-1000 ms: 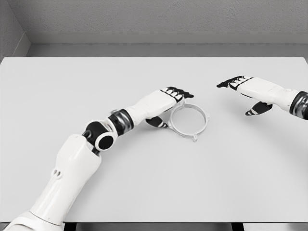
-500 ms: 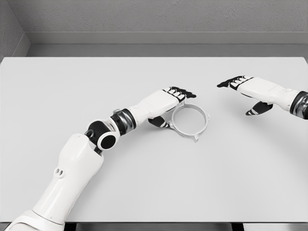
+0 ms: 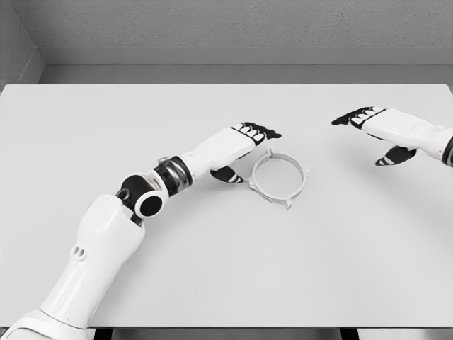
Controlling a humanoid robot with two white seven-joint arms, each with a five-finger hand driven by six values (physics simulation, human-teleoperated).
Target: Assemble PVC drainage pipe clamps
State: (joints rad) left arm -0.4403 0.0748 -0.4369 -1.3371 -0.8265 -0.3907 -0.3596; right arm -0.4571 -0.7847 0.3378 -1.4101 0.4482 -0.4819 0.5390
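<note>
A white ring-shaped pipe clamp (image 3: 277, 178) with small tabs lies flat on the white table (image 3: 226, 269), a little right of centre. My left hand (image 3: 244, 145) hovers just to the clamp's upper left, fingers stretched out and holding nothing, the thumb hanging down beside the ring's left rim. My right hand (image 3: 375, 131) is raised at the far right, well apart from the clamp, fingers extended and nothing in them.
The table's far edge meets a grey wall (image 3: 233, 28) at the back. My left forearm and elbow (image 3: 145, 198) stretch across the table's left middle.
My left hand has drawn back up and to the left, off the clamp's rim. My right hand has shifted to the right, toward the picture's edge. The clamp stays put.
</note>
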